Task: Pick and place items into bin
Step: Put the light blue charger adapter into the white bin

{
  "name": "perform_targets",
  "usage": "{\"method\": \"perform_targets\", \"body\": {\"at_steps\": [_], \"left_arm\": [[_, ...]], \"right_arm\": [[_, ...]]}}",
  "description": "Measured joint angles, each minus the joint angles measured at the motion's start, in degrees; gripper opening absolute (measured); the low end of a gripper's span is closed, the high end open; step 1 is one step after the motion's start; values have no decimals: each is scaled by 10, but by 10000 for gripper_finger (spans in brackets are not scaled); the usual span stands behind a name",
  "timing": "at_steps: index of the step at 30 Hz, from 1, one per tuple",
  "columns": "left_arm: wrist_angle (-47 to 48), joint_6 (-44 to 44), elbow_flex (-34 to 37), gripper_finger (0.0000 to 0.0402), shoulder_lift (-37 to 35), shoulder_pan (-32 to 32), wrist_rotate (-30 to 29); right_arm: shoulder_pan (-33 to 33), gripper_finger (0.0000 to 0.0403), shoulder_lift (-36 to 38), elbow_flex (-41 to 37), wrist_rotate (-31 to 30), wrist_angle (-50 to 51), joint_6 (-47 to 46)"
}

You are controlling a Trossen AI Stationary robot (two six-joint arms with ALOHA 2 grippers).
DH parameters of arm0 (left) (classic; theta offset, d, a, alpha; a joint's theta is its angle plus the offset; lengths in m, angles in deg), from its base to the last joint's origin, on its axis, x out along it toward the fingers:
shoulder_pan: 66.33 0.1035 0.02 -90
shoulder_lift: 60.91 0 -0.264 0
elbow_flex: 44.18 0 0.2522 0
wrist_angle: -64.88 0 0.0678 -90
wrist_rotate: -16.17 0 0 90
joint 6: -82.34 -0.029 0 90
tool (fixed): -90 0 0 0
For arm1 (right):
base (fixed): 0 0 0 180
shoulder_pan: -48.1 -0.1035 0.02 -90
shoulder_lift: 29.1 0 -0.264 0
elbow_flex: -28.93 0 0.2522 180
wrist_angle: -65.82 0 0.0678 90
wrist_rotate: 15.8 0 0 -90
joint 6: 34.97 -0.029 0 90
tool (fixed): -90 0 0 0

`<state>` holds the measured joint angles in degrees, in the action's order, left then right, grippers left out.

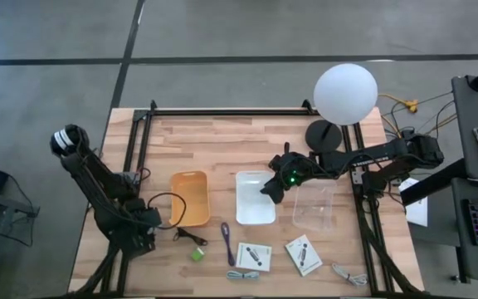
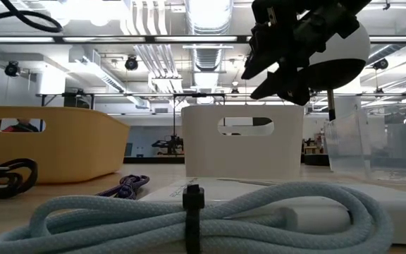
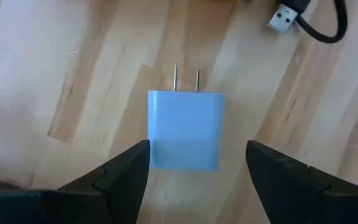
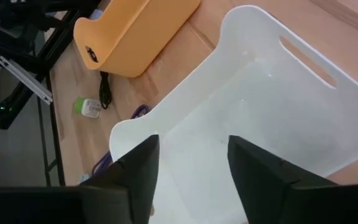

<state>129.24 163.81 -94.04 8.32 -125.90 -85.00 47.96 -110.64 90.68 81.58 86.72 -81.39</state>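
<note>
A pale blue wall charger [image 3: 185, 130] lies flat on the wooden table, its two prongs pointing away from me. My left gripper [image 3: 197, 149] hangs over it near the table's left front [image 1: 142, 234], open, one finger on either side of the charger. My right gripper [image 4: 191, 146] hovers open over the white bin [image 4: 260, 106], nothing between its fingers; the high view shows it at the white bin's [image 1: 254, 199] right rim. Two white cards [image 1: 253, 255] [image 1: 304, 254], a green block [image 1: 197, 254] and a purple strap [image 1: 226, 242] lie along the near edge.
An orange bin [image 1: 191, 198] stands left of the white one and a clear bin [image 1: 314, 206] right of it. A black cable's USB plug [image 3: 283, 17] lies beyond the charger. Grey cable coils [image 1: 243, 275] [image 1: 347, 272] rest at the near edge. A lamp with a white globe [image 1: 345, 93] stands at the far right.
</note>
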Motion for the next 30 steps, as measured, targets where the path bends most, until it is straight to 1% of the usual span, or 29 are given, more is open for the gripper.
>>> {"method": "perform_targets", "body": {"at_steps": [6,12,18,26,28,30], "left_arm": [[-4,-70,9,248,-8,0,-3],[-62,-68,45,248,-6,4,3],[-67,-68,46,248,-2,19,-7],[-67,-68,40,248,56,26,-9],[-65,-68,36,244,60,27,-2],[-66,-68,34,231,58,26,0]], "right_arm": [[0,189,0,0,0,0,-1],[0,189,0,0,-1,0,-4],[0,189,0,0,-14,0,-5],[0,189,0,0,-16,0,-5],[0,190,0,0,-16,0,-5],[0,190,0,0,-16,0,-5]]}}
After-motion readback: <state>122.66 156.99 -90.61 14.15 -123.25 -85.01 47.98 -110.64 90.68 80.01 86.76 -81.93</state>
